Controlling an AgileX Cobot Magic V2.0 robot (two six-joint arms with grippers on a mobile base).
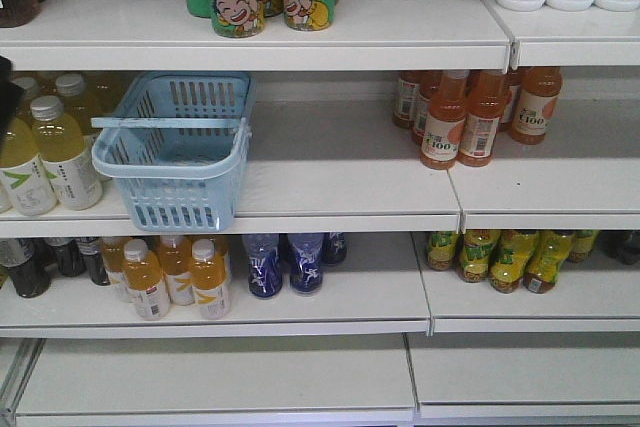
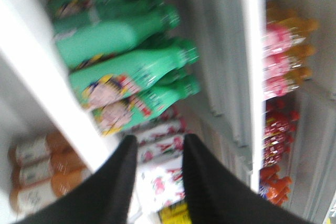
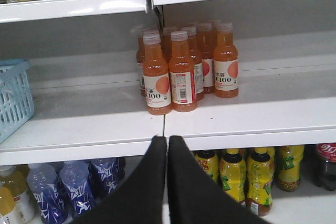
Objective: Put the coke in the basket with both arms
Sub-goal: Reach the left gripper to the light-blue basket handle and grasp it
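My left pincer stands open, nothing between its fingers, facing green bottles. At the right edge of the lower shelf, the coke shows as a dark bottle with a red label, held by neither arm. In the front view the basket sits at the left of the middle shelf, just beside pale yellow drinks. Orange bottles stand well apart to its right. My right pincer is closed, fingers pressed together on nothing, in front of the shelf edge.

Left jaws apart, right jaws together
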